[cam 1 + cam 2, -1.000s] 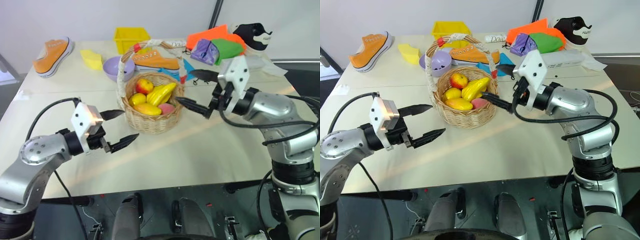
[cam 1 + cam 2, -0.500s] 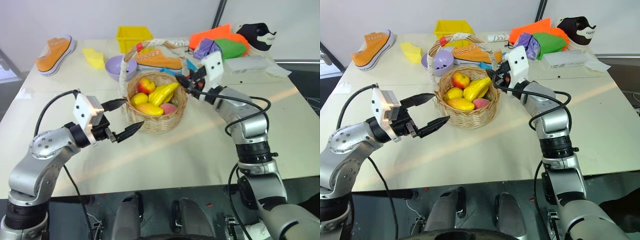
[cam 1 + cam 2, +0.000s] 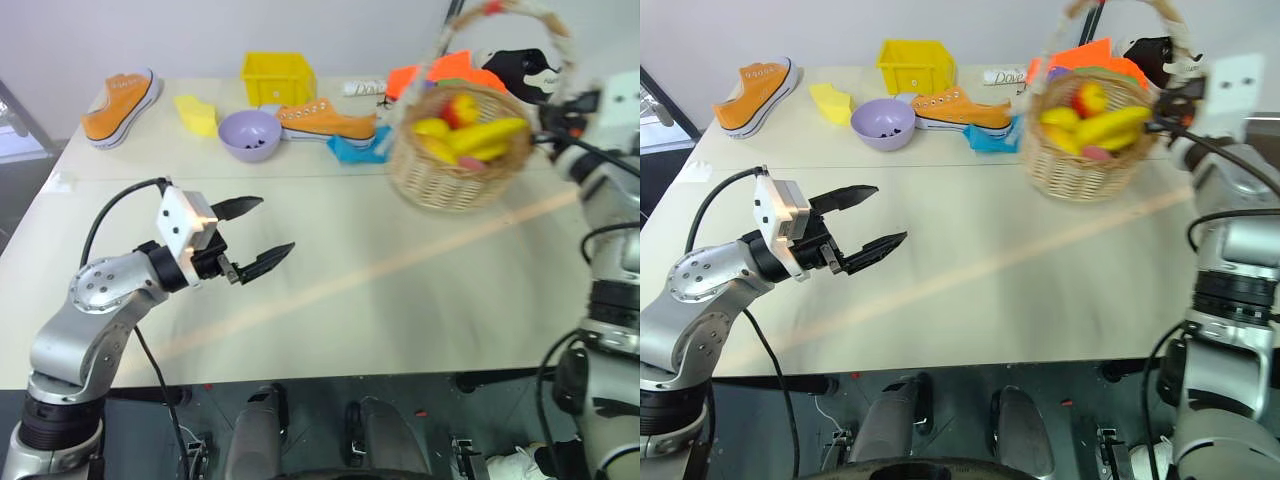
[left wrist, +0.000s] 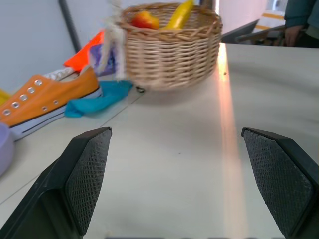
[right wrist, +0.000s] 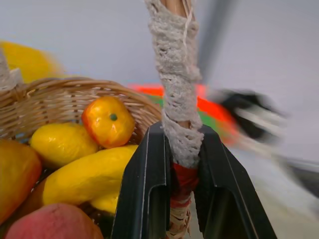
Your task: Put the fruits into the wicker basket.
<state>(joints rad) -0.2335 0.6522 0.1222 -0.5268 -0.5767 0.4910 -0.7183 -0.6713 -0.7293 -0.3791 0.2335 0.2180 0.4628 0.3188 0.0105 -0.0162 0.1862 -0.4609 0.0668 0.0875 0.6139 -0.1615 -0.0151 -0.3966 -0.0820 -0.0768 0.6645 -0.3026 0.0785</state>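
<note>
The wicker basket (image 3: 455, 150) hangs tilted and motion-blurred over the table's right side. My right gripper (image 5: 182, 174) is shut on its taped handle (image 3: 505, 12), low on the right-hand side. Inside lie yellow bananas, a lemon, an apple, the pinkish-red peach (image 5: 55, 224) and the mango (image 5: 12, 174). In the right eye view the right gripper (image 3: 1170, 100) sits at the basket's right rim. My left gripper (image 3: 275, 225) stands open and empty over the bare table on the left, well apart from the basket, which also shows ahead in the left wrist view (image 4: 169, 45).
At the back stand a yellow bin (image 3: 277, 77), a lilac bowl (image 3: 250, 133), two orange shoes (image 3: 120, 103) (image 3: 325, 120), a yellow sponge (image 3: 197, 113) and a blue cloth (image 3: 355, 148). A black shoe (image 3: 520, 65) and bright cloths lie behind the basket.
My right gripper shut on the basket's handle and swung the basket from the table's middle far to the right and upward. The left gripper has hardly moved and stays open.
</note>
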